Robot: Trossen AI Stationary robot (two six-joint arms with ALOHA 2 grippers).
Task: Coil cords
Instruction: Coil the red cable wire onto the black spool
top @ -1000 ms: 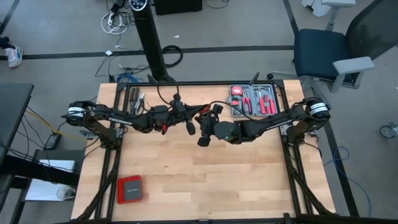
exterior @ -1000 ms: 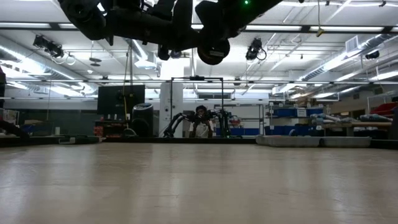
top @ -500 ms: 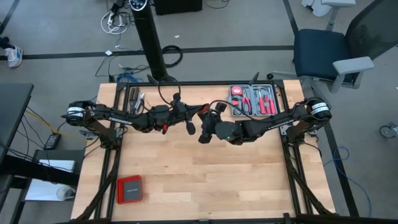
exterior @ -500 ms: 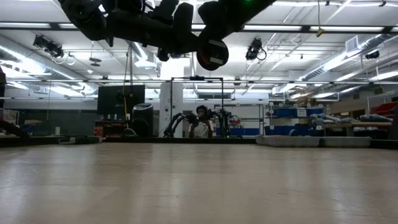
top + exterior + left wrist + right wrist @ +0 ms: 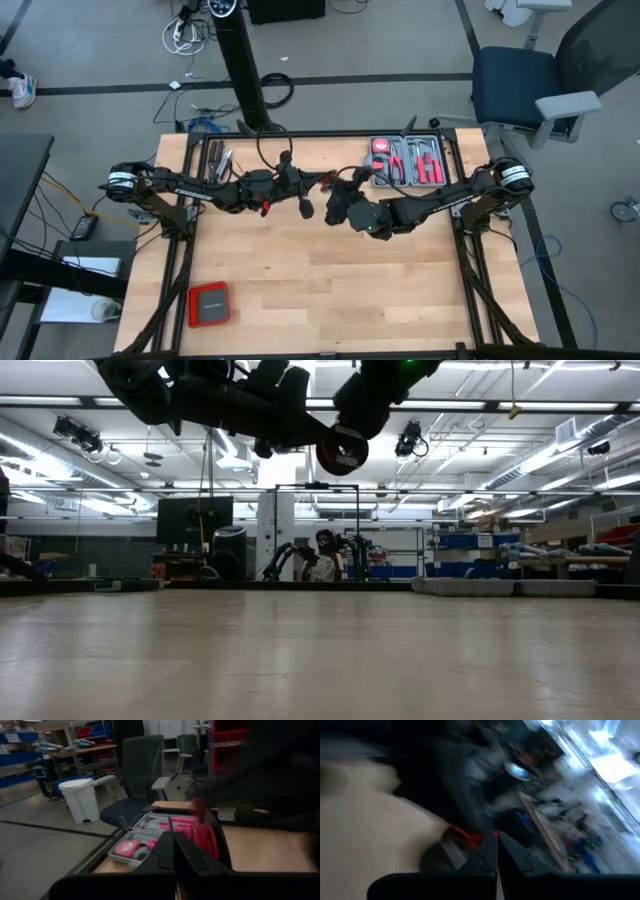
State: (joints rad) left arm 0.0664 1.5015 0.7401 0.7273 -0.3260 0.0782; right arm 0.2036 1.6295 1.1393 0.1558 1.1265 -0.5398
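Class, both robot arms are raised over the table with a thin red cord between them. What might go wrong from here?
1. The left hand and right hand, both shut, sit very close; they may collide.
2. The red cord is very thin, so pulling the hands apart might let it slip out or snag.
3. The tool tray lies near the right arm; a swing may knock it.
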